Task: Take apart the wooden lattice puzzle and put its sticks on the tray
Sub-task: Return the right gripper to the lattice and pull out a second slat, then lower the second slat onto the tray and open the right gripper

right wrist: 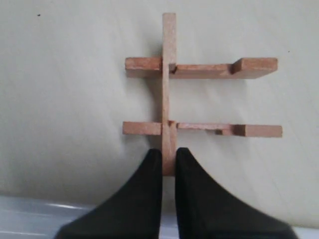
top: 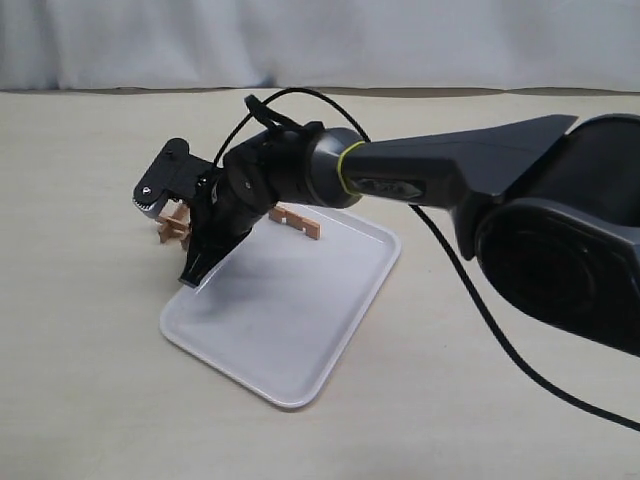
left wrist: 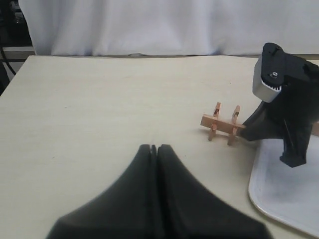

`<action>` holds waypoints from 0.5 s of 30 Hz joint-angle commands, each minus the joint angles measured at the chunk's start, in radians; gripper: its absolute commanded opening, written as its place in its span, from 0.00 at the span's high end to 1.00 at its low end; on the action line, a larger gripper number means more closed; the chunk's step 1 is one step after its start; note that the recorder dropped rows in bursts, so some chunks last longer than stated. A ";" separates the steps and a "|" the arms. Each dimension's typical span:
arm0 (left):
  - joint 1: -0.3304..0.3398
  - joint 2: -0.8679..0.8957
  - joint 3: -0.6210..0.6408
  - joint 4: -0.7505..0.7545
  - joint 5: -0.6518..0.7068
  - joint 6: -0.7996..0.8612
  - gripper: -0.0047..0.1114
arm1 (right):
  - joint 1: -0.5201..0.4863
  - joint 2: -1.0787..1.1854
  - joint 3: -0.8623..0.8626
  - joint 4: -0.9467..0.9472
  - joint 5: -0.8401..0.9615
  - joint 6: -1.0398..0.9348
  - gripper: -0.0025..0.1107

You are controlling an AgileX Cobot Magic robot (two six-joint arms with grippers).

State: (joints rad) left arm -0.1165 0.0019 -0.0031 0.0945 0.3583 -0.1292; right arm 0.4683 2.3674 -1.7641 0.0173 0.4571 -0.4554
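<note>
Your right claw (right wrist: 168, 158) pinched the near end of the long stick (right wrist: 169, 45) in the wooden lattice puzzle (right wrist: 169, 99), which ran straight away from it, just beside the tray (right wrist: 40, 219); your left claw (left wrist: 155, 149), closed empty, sat farther off.

Place: it looked like a robotics lab, set up as a test bench.
Backdrop: a plain white curtain (top: 320, 40) hung across the whole back.
Surface: a wide, pale beige tabletop (top: 90, 380) stood in front of it.
Machinery: a black robot arm (top: 440, 175) trailed a loose black cable (top: 500, 340).
</note>
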 commanded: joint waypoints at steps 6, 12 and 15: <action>0.000 -0.002 0.003 0.002 -0.010 -0.003 0.96 | -0.001 -0.131 -0.003 0.001 0.109 -0.002 0.94; 0.000 -0.002 0.003 0.002 -0.010 -0.003 0.96 | -0.003 -0.220 0.000 0.020 0.257 -0.002 0.94; 0.000 -0.002 0.003 0.002 -0.010 -0.003 0.96 | -0.009 -0.258 0.025 0.016 0.337 -0.004 0.94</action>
State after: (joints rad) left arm -0.1165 0.0019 -0.0031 0.0945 0.3583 -0.1292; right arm 0.4683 2.1503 -1.7612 0.0298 0.7180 -0.4577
